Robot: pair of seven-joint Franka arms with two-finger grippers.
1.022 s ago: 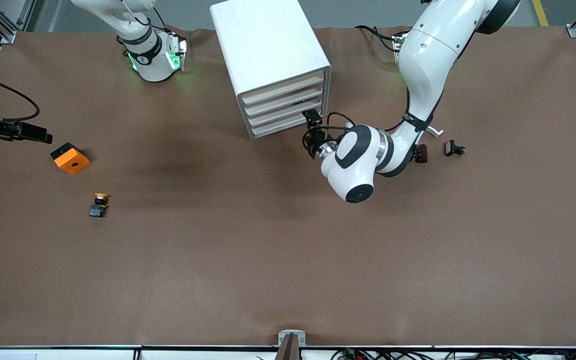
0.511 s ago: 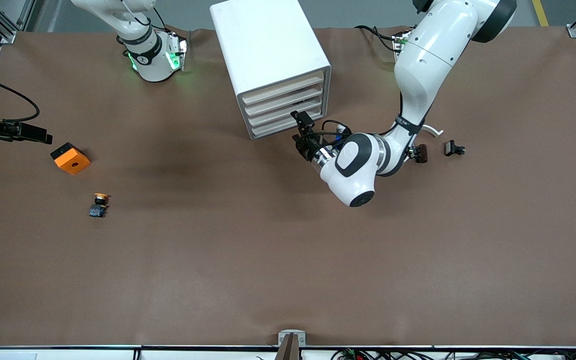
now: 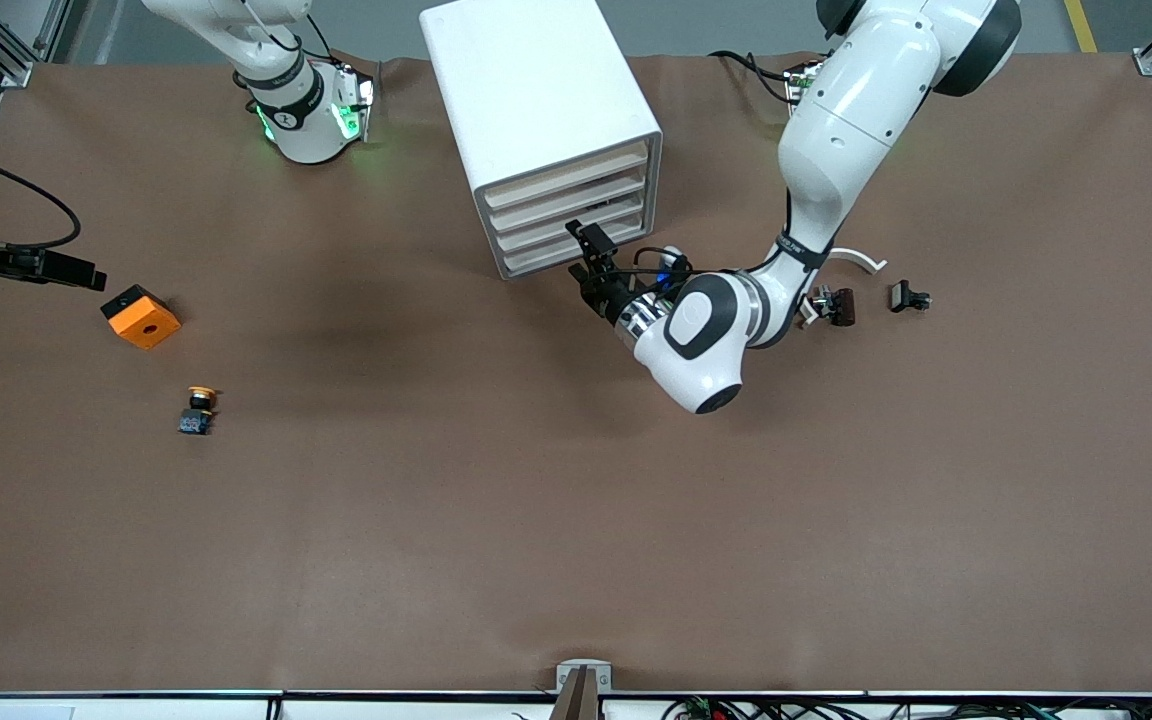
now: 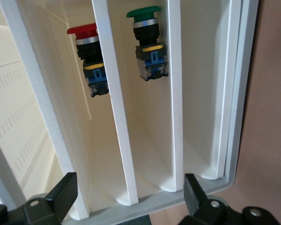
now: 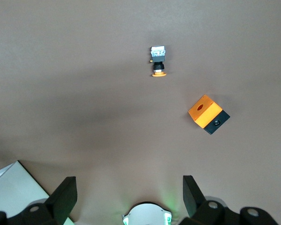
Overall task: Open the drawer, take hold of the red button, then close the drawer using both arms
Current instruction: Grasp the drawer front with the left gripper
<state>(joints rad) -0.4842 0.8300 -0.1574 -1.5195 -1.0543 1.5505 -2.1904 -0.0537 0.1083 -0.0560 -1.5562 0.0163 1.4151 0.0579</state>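
The white drawer unit [image 3: 536, 110] stands at the table's back middle, its slotted front [image 4: 131, 140] filling the left wrist view. The button [image 4: 86, 58], with a red cap and a black-and-blue body, sits deep in one slot. My left gripper [image 3: 588, 256] [image 4: 129, 190] is open just in front of the unit's lower slots. Its fingers [image 4: 61, 192] are spread wide and hold nothing. My right gripper [image 5: 126, 187] hangs open and empty high over the table near its own base, and it shows at the left edge of the front view.
A green-capped button [image 4: 147, 44] sits in the slot beside the red one. A yellow-orange-capped button [image 3: 198, 410] [image 5: 158, 61] and an orange block [image 3: 140, 316] [image 5: 208, 114] lie toward the right arm's end. Small black parts [image 3: 908, 297] lie beside the left arm's wrist.
My left gripper has slid along the unit's front toward the right arm's end, still open. The right arm has not moved.
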